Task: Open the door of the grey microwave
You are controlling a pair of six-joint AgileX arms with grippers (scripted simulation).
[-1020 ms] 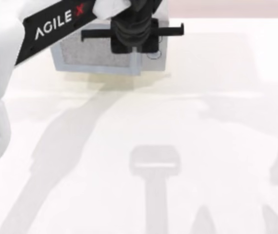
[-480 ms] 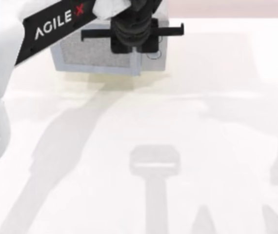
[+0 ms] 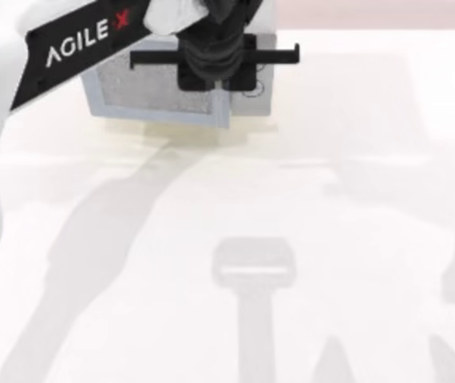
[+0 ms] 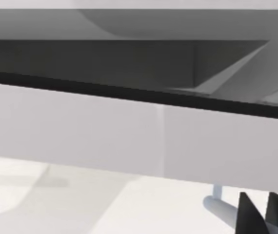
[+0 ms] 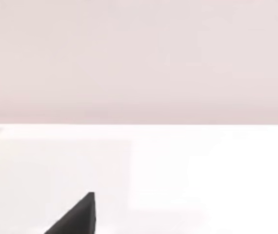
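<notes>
The left gripper (image 3: 221, 89) sits at the door (image 3: 144, 89) edge of the grey microwave (image 3: 261, 100). The door stands slightly ajar. Whether its fingers are spread or closed cannot be told.

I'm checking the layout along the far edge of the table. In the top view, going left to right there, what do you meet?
White left arm with black AgileX band → speckled mesh-window door of the light-grey boxy microwave → black left hand at the door's right edge → round knob.

Pale table (image 3: 355, 199), pinkish backdrop (image 5: 139, 58).
</notes>
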